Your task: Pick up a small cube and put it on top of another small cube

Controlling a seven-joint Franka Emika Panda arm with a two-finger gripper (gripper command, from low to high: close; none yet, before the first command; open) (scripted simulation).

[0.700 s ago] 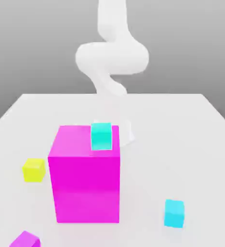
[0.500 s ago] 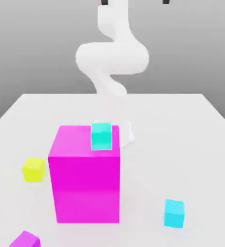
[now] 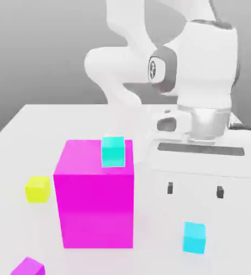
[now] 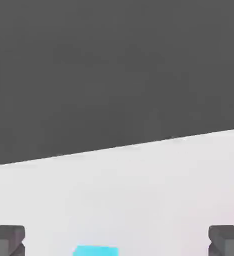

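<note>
Over the white table [image 3: 213, 129], the gripper [image 3: 195, 189] points down, fingers spread wide and empty, above the small cube [image 3: 194, 237].

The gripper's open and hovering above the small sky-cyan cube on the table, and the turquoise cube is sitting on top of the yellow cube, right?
Not quite. The turquoise cube sits on the big magenta cube, not the yellow cube, which rests alone on the table; the exterior view shows it. The rest holds: the gripper is open, hovering above the small sky-cyan cube.
</note>
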